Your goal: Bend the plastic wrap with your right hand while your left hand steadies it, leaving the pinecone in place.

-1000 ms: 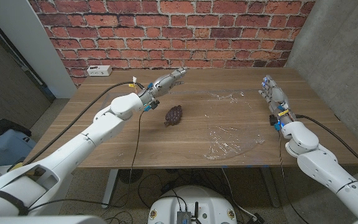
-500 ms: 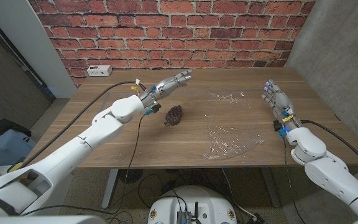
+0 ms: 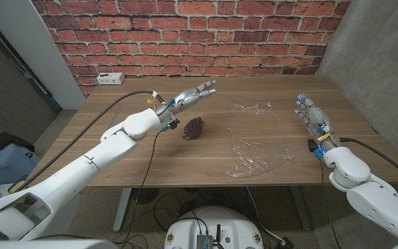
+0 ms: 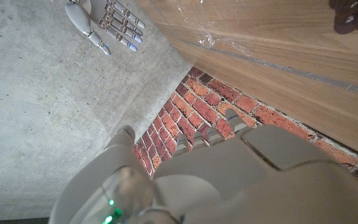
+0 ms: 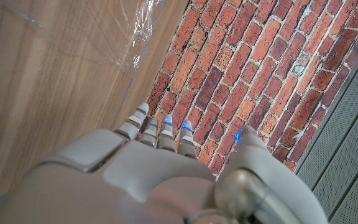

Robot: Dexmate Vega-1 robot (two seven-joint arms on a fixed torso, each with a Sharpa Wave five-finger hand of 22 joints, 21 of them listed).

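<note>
While both hands move slowly, the plastic wrap (image 3: 258,142) lies alone.
Left hand (image 3: 193,94) and right hand (image 3: 312,114) hold nothing, fingers spread; pinecone (image 3: 193,128) sits below the left fingertips.

Lab-like test room, brick wall (image 3: 185,31), concrete panel (image 3: 378,48), wooden table (image 3: 137,155), loose cables (image 3: 150,204)

Dark brown pinecone (image 3: 194,128), clear plastic wrap (image 3: 258,138) (perhaps faintly glinting), wood-grain table (image 3: 105,111), red-brick wall (image 3: 185,34)
</note>
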